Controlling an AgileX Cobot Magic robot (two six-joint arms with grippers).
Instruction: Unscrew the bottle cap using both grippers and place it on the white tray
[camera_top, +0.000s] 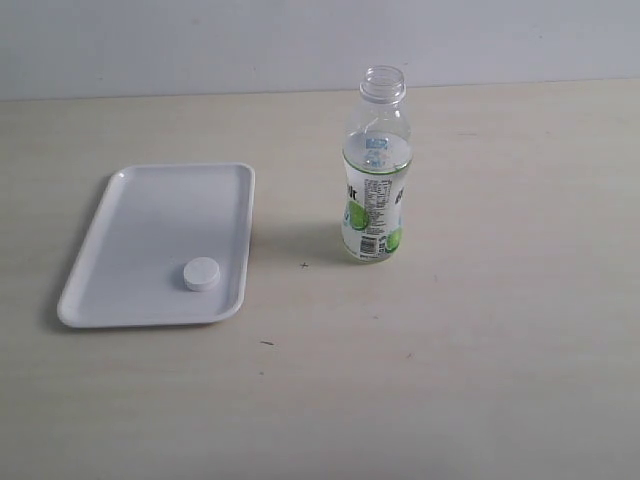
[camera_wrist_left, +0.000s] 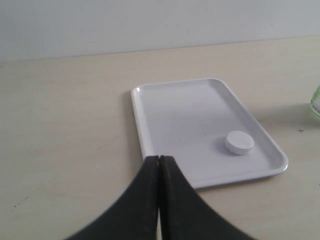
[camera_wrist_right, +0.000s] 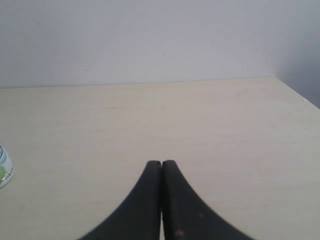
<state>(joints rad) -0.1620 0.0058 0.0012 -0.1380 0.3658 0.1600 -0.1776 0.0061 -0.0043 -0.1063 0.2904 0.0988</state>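
Status: judged complete, unscrewing and placing both done. Noted small round white ribbed plastic screw cap (camera_top: 201, 273) lying flat inside flat rectangular white plastic tray (camera_top: 150, 200), toward its 5 o'clock corner in the exterior view. Noted small clear plastic bottle (camera_top: 375, 170) with lime-printed label standing upright on pale table (camera_top: 480, 380), neck open, at 3 o'clock of tray, well apart. Found black left gripper (camera_wrist_left: 159, 159) with jaws pressed together, holding nothing, facing tray. Found black right gripper (camera_wrist_right: 161, 164) likewise closed and empty, over bare table. Nothing further outstanding, by appearances.
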